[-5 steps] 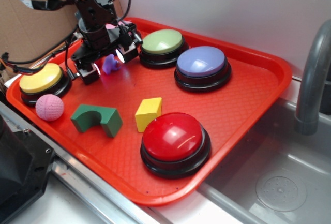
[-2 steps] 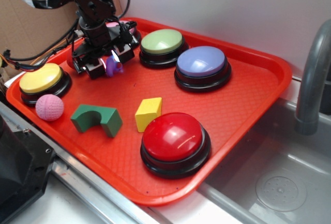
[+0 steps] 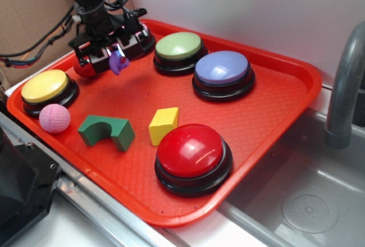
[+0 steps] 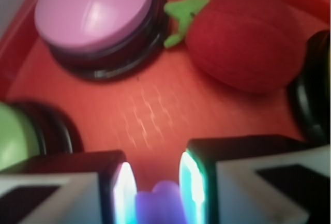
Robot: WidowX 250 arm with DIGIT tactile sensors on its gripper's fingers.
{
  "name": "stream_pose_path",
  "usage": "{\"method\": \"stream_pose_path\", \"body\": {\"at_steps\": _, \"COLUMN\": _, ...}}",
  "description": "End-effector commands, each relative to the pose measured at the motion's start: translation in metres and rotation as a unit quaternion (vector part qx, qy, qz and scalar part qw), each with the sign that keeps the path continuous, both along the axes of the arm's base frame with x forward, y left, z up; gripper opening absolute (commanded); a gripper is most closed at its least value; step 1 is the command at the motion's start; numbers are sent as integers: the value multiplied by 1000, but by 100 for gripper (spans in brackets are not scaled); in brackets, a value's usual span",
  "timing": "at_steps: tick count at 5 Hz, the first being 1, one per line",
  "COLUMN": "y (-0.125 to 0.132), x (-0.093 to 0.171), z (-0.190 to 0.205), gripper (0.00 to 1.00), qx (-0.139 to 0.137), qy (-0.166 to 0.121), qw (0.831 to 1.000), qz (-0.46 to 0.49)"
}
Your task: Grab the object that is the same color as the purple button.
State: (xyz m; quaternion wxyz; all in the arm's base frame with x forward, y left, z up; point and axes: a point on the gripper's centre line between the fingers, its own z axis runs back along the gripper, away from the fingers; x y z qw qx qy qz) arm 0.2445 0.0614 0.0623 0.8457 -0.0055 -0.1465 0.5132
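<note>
Your gripper (image 3: 114, 59) is squeezing the little purple toy (image 3: 117, 63), which sits right between its fingers (image 4: 124, 190) and hangs above the red tray (image 3: 274, 116). The toy pokes straight down, so you only need to go up.

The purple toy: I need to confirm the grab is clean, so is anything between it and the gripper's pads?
Nothing visible. The purple toy sits directly between the gripper pads, which close on both its sides in the wrist view. In the exterior view it hangs from the jaws above the red tray.
</note>
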Motion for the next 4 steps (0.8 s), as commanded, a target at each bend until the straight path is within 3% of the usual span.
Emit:
{"method": "stream_pose_path", "body": {"at_steps": 1, "y": -42, "x": -23, "z": 80, "gripper": 0, "qx": 9, "qy": 40, "qw": 967, "qz": -253}}
{"method": "stream_pose_path", "body": {"at_steps": 2, "y": -51, "x": -38, "z": 98, "gripper": 0, "qx": 2, "qy": 68, "qw": 931, "qz": -358}}
{"method": "stream_pose_path", "body": {"at_steps": 3, "y": -50, "x": -43, "z": 98, "gripper": 0, "qx": -2, "qy": 83, "qw": 920, "qz": -382}}
{"method": "stream_pose_path", "body": {"at_steps": 4, "y": -39, "x": -37, "z": 93, "gripper": 0, "qx": -9, "qy": 101, "qw": 931, "qz": -350}}
